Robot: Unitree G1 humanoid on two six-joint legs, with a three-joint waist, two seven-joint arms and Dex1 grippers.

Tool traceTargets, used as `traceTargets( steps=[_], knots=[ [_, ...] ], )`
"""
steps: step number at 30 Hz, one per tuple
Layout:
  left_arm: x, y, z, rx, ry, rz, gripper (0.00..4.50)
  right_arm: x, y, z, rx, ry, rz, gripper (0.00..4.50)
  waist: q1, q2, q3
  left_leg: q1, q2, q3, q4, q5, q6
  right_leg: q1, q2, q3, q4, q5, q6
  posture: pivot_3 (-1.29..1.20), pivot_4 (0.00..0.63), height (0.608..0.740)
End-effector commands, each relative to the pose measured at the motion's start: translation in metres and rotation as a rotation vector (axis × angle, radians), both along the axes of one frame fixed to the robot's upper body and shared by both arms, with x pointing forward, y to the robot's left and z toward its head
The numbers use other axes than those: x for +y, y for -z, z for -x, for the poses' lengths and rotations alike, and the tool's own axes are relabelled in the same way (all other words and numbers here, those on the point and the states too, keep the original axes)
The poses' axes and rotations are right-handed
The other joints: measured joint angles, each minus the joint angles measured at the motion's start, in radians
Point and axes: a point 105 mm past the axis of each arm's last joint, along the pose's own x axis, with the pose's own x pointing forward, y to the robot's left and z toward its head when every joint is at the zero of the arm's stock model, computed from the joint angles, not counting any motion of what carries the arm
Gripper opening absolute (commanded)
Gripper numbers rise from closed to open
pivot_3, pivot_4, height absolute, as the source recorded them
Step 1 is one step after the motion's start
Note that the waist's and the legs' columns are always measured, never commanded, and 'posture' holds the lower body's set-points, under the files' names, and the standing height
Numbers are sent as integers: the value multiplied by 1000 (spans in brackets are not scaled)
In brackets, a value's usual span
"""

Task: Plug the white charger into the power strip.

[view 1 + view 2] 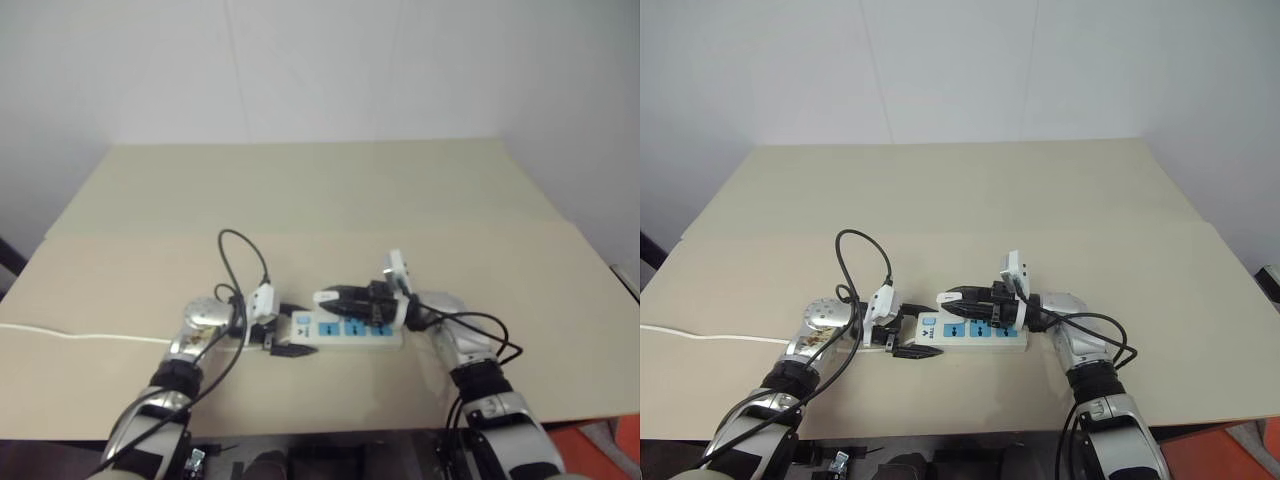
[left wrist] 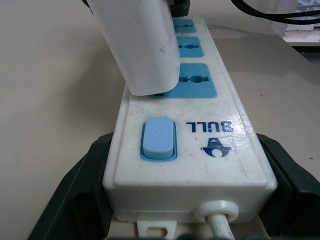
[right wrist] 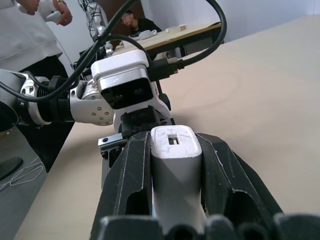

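The left gripper (image 1: 912, 335) clamped the power strip's (image 2: 192, 150) switch end; at three o'clock, the right gripper (image 1: 325, 298) held the white charger (image 3: 176, 170), apparently seated in a socket.

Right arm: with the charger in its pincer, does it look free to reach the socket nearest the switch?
Probably yes. The right pincer is shut on the white charger, which stands over that socket on the power strip. The left pincer clamps only the switch end, leaving the sockets uncovered.

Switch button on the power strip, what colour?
Light blue switch on the white power strip; left wrist view is clearest.
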Motion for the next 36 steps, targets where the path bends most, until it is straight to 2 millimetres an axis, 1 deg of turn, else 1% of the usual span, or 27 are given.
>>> traceTargets(
  steps=[1, 5, 10, 13, 18, 21, 23, 25, 28, 31, 36],
  knots=[
    [0, 1, -1, -5, -9, -11, 3306, -6, -6, 1, -24, 6, -38, 1100, 1, 0, 0, 0, 0, 0, 0, 0, 0, 0, 0, 0, 0, 0, 0, 0, 150, 740],
    [1, 0, -1, -3, -7, -12, 3306, -19, 5, 3, -20, 19, -35, 1100, 3, 0, 0, 0, 0, 0, 0, 0, 0, 0, 0, 0, 0, 0, 0, 0, 150, 740],
    [1, 0, -1, -1, 0, -13, 3306, -26, 14, 4, -21, -3, -9, 1100, 3, 0, 0, 1, 0, 0, 0, 0, 0, 2, 0, 0, -1, 0, 0, 0, 150, 740],
    [2, 0, -1, -3, 0, -14, 3306, -24, 20, 7, -13, -58, 20, 1100, 3, 0, 0, 4, 0, 0, 0, 0, 0, 6, 0, -1, -2, 0, 0, 0, 150, 740],
    [3, 0, 1, -4, 3, -17, 3306, -12, 27, 10, -38, -111, 49, 1100, 3, 0, 0, 6, 0, 0, -1, 0, 0, 8, 0, -1, -2, 0, 0, 0, 150, 740],
    [4, 0, 1, -4, 1, -17, 3306, -6, 33, 9, -42, -108, 78, 1100, 0, 0, 0, 8, 0, 0, -1, 0, 0, 8, 0, -1, -2, 0, 0, 0, 150, 740],
    [4, 0, 1, -4, 1, -17, 3306, -4, 37, 7, -13, -94, 91, 1100, -2, 0, 0, 10, 0, 0, -2, 0, 0, 9, 0, 0, -2, 0, 0, 0, 150, 740],
    [4, 0, 1, -5, 0, -19, 3306, -2, 42, 7, 0, -79, 109, 1100, -3, 0, 0, 14, 1, 0, -3, 0, 0, 11, 0, 2, -3, 0, 0, 0, 150, 740],
    [4, 2, 2, -6, -2, -22, 3306, 2, 52, 9, 7, -61, 139, 1100, -4, 0, -1, 15, 1, 0, -3, 0, 0, 11, 1, 2, -3, 0, 0, 0, 150, 740],
    [3, 2, 2, -7, -3, -24, 3306, 2, 61, 12, -10, -53, 172, 1100, -6, 0, -4, 15, 2, 0, -3, 0, 0, 11, 2, 2, -3, 0, 0, 0, 150, 740],
    [3, 2, 1, -5, -1, -23, 3306, 4, 65, 18, -103, -48, 162, 1100, -11, 0, -7, 17, 2, 1, -3, 0, 0, 13, 2, 3, -3, 0, 0, 0, 150, 740]
  ],
)
